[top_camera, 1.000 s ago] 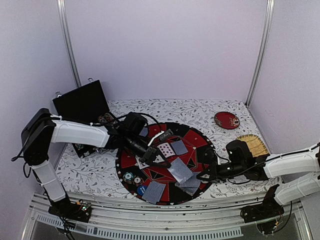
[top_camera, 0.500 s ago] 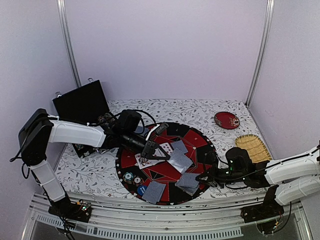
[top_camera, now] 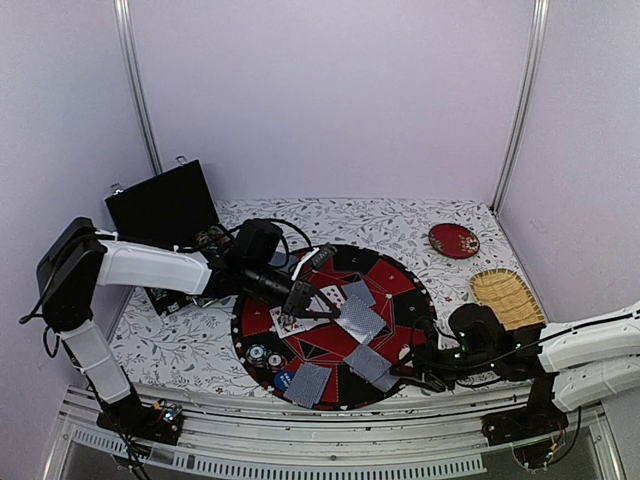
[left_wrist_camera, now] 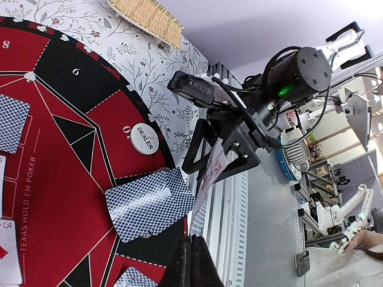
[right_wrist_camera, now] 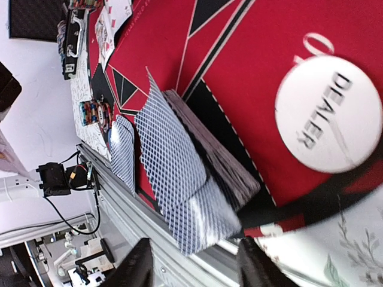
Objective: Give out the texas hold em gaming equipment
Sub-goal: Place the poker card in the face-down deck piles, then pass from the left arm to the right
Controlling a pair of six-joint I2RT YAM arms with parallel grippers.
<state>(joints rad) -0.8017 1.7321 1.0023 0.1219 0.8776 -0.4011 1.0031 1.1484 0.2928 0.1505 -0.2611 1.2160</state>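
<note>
The right gripper (top_camera: 415, 366) sits at the near-right rim of the felt (top_camera: 395, 283). Its jaws are parted around one card (left_wrist_camera: 210, 174), which is tipped up off the deck (left_wrist_camera: 149, 203) with a gap on either side, so as far as the views show it is not clamped. The left gripper (top_camera: 298, 305) hangs over the felt's left-centre, clenched on a card. The main risk is that the loose card slides out and drops past the felt's near rim, where the arms would struggle to recover it. A squeeze made too low could also pinch several cards, or fan the deck over the rim. A finger swinging inward could nudge the dealer button (left_wrist_camera: 143, 139), which lies just inside the rim beside the deck. On the felt I count one deck, two face-up cards (top_camera: 330, 297) left of centre and three single face-down cards (top_camera: 362, 320). There is also one white dealer button, and near the felt's near-left rim two stacks of chips (top_camera: 257, 352) and one blue disc (top_camera: 283, 380).
</note>
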